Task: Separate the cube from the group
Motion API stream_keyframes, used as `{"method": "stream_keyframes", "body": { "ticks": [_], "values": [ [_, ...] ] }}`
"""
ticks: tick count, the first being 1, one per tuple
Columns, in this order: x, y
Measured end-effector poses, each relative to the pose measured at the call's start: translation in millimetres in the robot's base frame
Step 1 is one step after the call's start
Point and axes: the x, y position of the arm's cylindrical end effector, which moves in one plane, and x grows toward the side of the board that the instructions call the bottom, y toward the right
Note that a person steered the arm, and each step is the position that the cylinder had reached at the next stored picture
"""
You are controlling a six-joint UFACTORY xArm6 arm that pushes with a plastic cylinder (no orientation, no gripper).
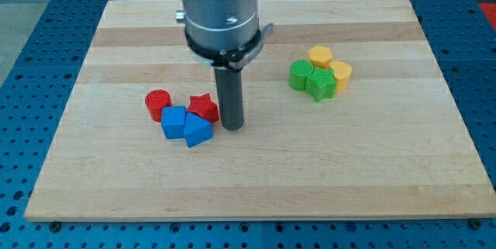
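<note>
We noted a wooden board on a blue perforated table. My tip gripped nothing, resting just beside the red star block, right of the blue cube.

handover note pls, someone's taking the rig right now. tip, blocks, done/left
Tip: my tip is down on the board, just to the view's right of the red star and blue wedge-like block.
Group at view's left: red cylinder, blue cube, blue wedge-like block and red star, all bunched close.
Other cluster at view's right: two green blocks, two yellow blocks.
Done: nothing visible; cube sits in the group.
Left: push the blue cube clear of its neighbours.
</note>
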Motion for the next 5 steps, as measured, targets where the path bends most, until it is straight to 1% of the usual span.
{"method": "stream_keyframes", "body": {
  "ticks": [3, 5],
  "values": [
    [20, -42],
    [22, -42]
  ]
}}
